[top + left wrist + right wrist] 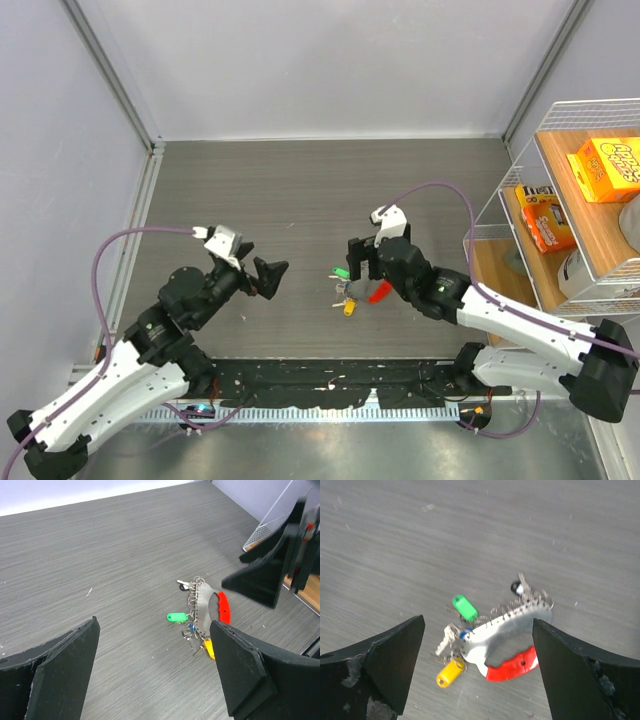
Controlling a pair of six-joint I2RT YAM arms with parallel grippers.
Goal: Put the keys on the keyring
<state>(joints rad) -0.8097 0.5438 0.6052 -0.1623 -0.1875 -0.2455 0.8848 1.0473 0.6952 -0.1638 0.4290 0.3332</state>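
The keyring (520, 622) is a curved silvery holder with a red grip (512, 664) and small wire rings along its edge, lying flat on the grey table. Keys hang at it: a green head (465, 607), a yellow head (450, 672), a bit of blue (465, 635), a bare silvery key (445, 640) and a black-headed one (516, 586). My right gripper (477, 647) is open and empty, hovering over the keyring (365, 290). My left gripper (152, 650) is open and empty, left of the bunch (202, 611), apart from it.
A wire shelf (520, 150) stands at the right with orange boxes (605, 165) on it. A black cable track (330, 385) runs along the near edge. Walls close off the left and back.
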